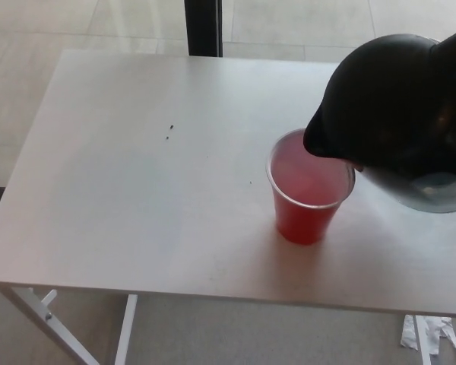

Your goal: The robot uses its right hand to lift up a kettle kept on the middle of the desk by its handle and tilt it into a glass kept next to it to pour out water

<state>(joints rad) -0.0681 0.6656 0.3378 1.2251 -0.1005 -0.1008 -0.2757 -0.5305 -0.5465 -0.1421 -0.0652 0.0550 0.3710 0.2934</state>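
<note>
Black kettle [399, 114] tipped, spout over red cup [308, 190] on tabletop [137, 175]. Robot hand hidden behind kettle; grip unreadable. Risk: light cup knocked over by spout, or overshoot spilling.

A: Where does the red translucent plastic cup [310, 188] stand?

B: On the white rectangular desk [137, 182], right of its middle, toward the front edge.

A: And the black domed kettle [399, 114] with the clear body?

B: Tilted above the desk's right side, its spout over the cup's right rim.
</note>
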